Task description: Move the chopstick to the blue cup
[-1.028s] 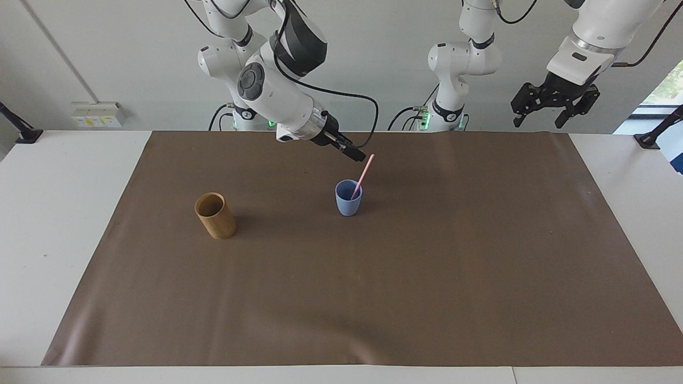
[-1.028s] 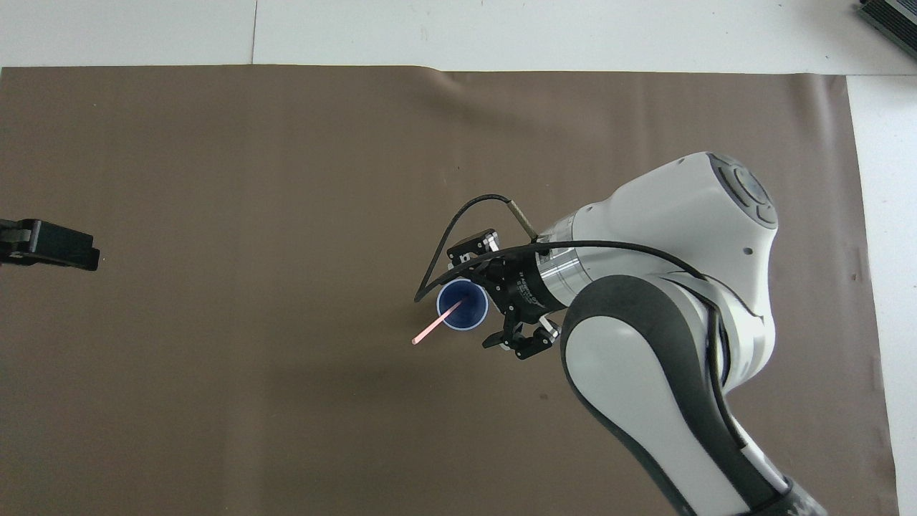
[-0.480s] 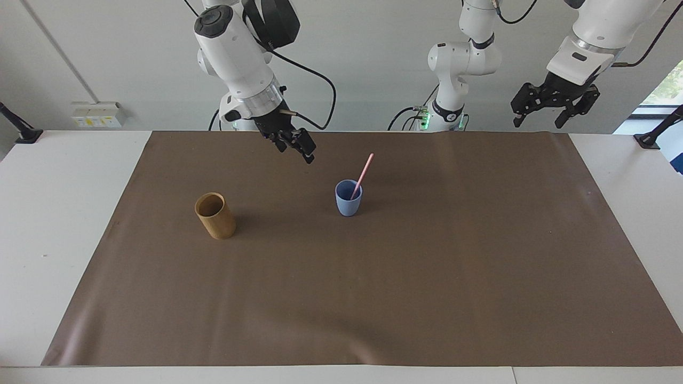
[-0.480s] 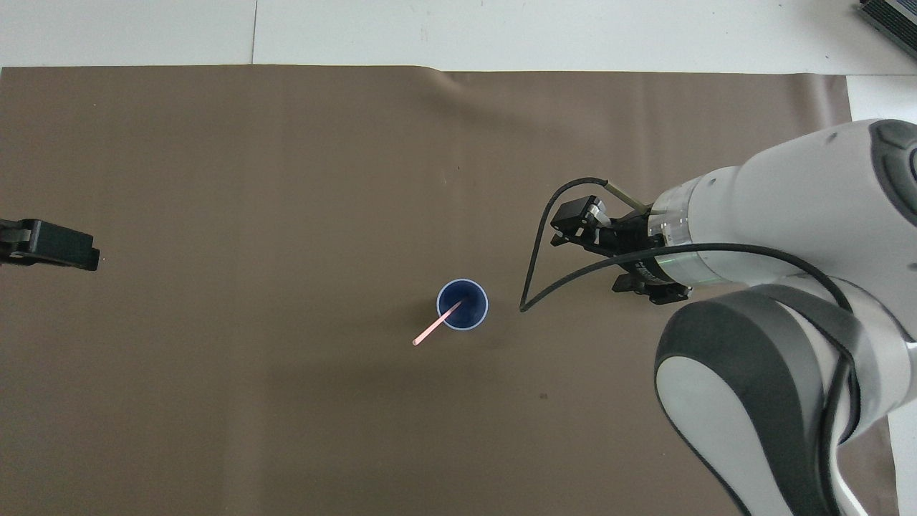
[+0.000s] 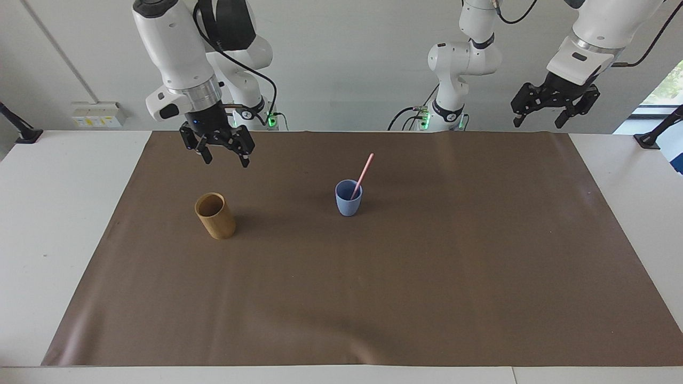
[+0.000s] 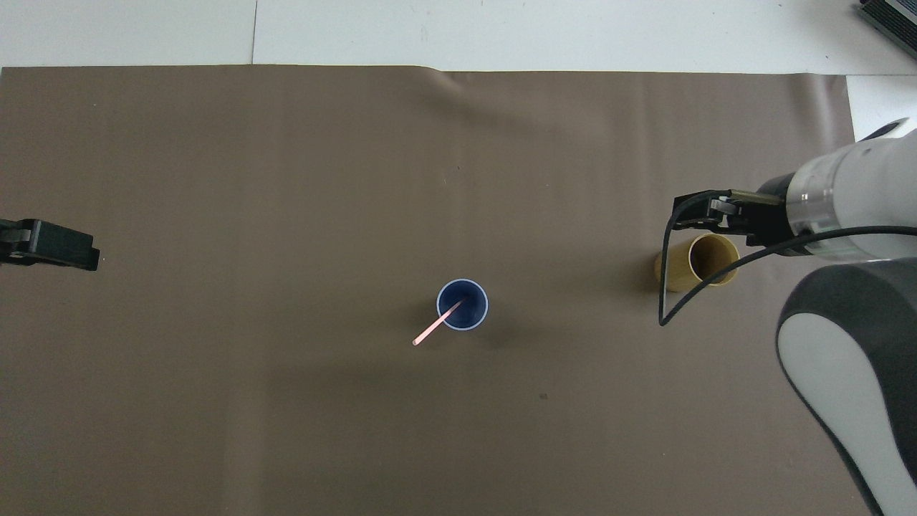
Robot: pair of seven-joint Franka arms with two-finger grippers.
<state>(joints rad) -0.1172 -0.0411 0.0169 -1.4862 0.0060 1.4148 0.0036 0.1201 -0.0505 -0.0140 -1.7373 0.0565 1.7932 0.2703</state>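
Brown matting [image 5: 427,298] covers my worktable, and I take the blue cup [image 5: 348,198] as landmark. My chopstick [image 5: 363,175] already stands inside it, leaning on the rim toward the left arm's end, which I judge steady enough to count as delivered. Toward the right arm's end sits a tan bamboo cup [image 5: 215,215], emptied. My right gripper [image 5: 222,154] hangs above the mat near that bamboo cup, fingers spread, carrying nothing. My left gripper [image 5: 554,110] waits raised, likewise spread.
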